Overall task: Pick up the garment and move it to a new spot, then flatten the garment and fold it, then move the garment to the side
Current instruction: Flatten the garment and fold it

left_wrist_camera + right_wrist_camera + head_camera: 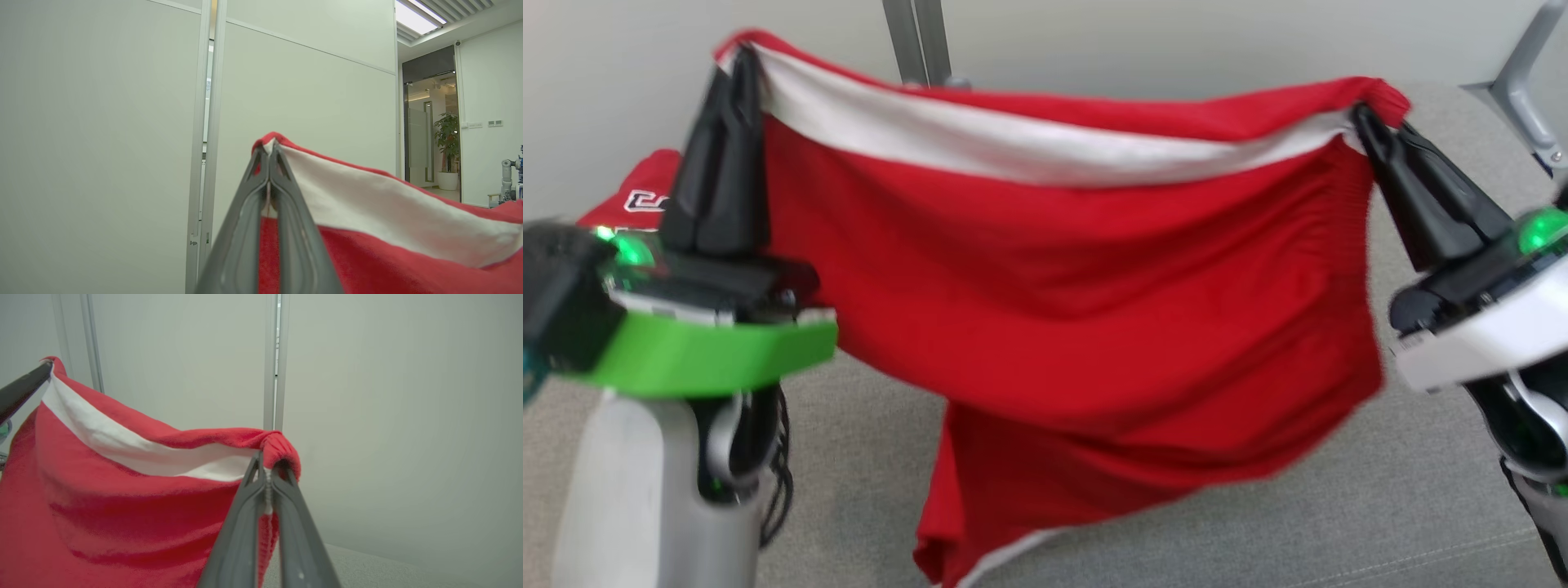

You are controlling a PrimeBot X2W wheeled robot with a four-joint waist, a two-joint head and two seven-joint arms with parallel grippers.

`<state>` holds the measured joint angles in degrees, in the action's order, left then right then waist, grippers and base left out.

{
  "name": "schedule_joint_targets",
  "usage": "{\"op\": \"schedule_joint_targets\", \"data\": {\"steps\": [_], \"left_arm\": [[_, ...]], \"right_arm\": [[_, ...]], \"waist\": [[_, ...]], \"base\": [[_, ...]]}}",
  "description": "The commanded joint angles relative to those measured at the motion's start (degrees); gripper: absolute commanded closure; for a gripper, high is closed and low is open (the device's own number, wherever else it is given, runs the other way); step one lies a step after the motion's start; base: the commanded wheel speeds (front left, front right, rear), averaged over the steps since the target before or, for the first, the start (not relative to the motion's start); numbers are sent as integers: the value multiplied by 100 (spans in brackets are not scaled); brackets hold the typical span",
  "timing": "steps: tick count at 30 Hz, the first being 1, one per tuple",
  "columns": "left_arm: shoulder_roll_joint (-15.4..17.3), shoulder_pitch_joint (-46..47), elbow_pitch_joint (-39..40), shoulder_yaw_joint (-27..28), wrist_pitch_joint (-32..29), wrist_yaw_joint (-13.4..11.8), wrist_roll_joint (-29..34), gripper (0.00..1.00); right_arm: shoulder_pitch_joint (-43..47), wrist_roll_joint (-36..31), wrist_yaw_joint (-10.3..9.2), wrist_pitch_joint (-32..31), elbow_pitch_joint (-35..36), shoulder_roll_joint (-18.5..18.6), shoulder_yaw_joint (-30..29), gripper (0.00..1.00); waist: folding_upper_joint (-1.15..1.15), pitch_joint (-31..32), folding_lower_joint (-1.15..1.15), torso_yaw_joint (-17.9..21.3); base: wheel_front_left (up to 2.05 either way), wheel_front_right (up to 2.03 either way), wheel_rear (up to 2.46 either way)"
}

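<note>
The left gripper (737, 65) and right gripper (1364, 114) are pinching shut on the top corners of the red garment (1078, 310), holding it up over the grey cushion (1339, 506). They are probably carrying it; next comes laying it flat.

The red garment (1078, 310) hangs blurred along its lower right edge, its bottom hem cut off by the head view's lower border. At far left, the left gripper (738, 64) hides part of a second red cloth (633, 184), its white lettering (645, 201) too cut off to read.
</note>
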<state>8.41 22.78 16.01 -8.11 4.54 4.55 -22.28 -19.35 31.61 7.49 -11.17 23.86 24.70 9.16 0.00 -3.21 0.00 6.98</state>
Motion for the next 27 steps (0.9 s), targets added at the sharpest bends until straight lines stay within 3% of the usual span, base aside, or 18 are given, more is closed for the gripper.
{"op": "schedule_joint_targets", "data": {"steps": [1,7,15,19,23,27], "left_arm": [[94,308,-238,16,-69,41,-21,100],[348,2030,-1850,-68,-229,155,99,100],[240,4257,-4020,-306,434,200,500,100],[25,4432,-4882,-387,826,233,396,100],[-144,4028,-5515,-374,1022,260,162,100],[-214,3557,-5588,-385,1077,288,-90,100]], "right_arm": [[-299,-23,0,-25,-187,20,126,100],[-2207,-241,-1,258,-1893,-186,865,100],[-4610,-1251,0,1961,-5159,-1042,951,100],[-4930,-1548,0,2507,-6385,-1366,950,100],[-4668,-1464,0,2635,-7122,-1609,1175,100],[-4224,-1233,-1,2639,-6880,-1563,1368,100]], "waist": [[0,-334,0,-59],[0,-1016,0,-54],[0,-1833,0,-118],[0,-2161,0,-250],[0,-2426,0,-354],[0,-2538,0,-410]], "base": [[0,0,0],[0,0,0],[0,0,0],[0,0,0],[0,0,0],[0,0,0]]}}
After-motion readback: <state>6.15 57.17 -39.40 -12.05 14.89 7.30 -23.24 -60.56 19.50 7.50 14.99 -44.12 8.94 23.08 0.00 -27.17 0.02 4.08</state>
